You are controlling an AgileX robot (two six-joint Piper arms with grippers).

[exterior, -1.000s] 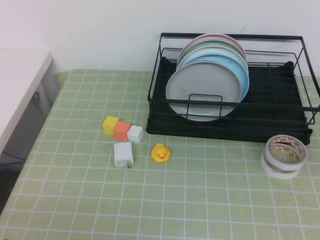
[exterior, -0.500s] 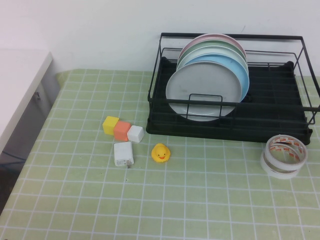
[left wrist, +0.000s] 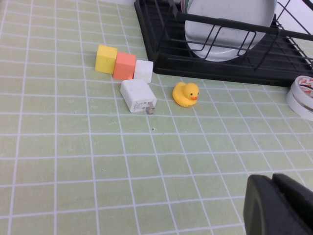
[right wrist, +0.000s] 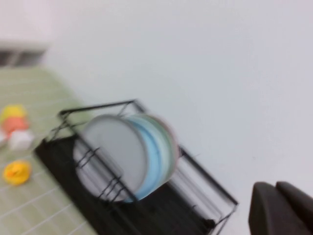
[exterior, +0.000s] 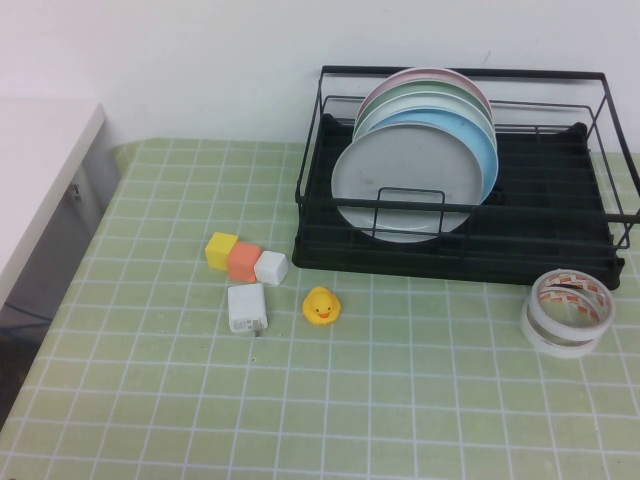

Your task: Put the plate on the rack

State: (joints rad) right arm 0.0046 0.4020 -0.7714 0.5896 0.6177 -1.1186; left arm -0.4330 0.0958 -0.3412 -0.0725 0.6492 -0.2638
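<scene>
The pale grey plate [exterior: 405,180] stands upright in the black wire rack [exterior: 560,250], frontmost in a row with a light blue, a pale green and a pink plate behind it. The plate also shows in the left wrist view [left wrist: 225,14] and, blurred, in the right wrist view [right wrist: 115,152]. Neither arm shows in the high view. My left gripper [left wrist: 275,182] is shut and empty, above the table in front of the rack [left wrist: 166,44]. My right gripper [right wrist: 275,188] is shut and empty, raised well away from the rack [right wrist: 142,210].
On the green checked cloth lie a yellow cube [exterior: 221,248], an orange cube [exterior: 244,260], a white cube [exterior: 270,267], a white charger [exterior: 247,307] and a yellow duck [exterior: 321,305]. A tape roll [exterior: 568,311] sits at the right, in front of the rack. A white counter stands at the far left.
</scene>
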